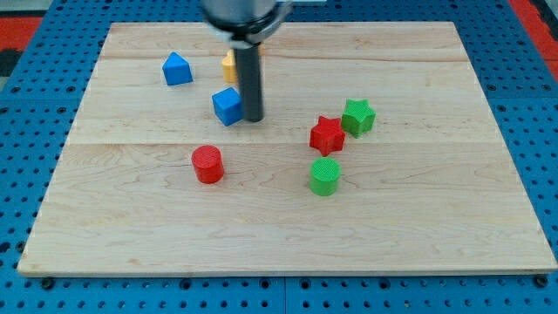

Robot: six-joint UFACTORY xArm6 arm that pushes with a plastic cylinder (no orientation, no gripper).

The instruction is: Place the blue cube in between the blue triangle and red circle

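Looking across a pale wooden board (pixel 288 235) resting on a blue pegboard bench (pixel 26 131), I have the nearest edge at the view's bottom. Closest to me sit the green cylinder (pixel 324 176) and, to its left, the red circle (pixel 207 164). Just behind them the red star (pixel 327 134) touches the green star (pixel 357 116) on its upper right. Further back, the blue cube (pixel 227 106) lies right beside my tip (pixel 253 119), on its left, looking in contact with it. The cube sits above the red circle and to the lower right of the blue triangle (pixel 177 69), which is near the far left. A yellow block (pixel 229 64) peeks out behind the rod; its shape is hidden. No fingers here, so nothing is grasped: my rod (pixel 251 83) stands upright, dropping from the dark arm housing (pixel 244 17) at the view's top.
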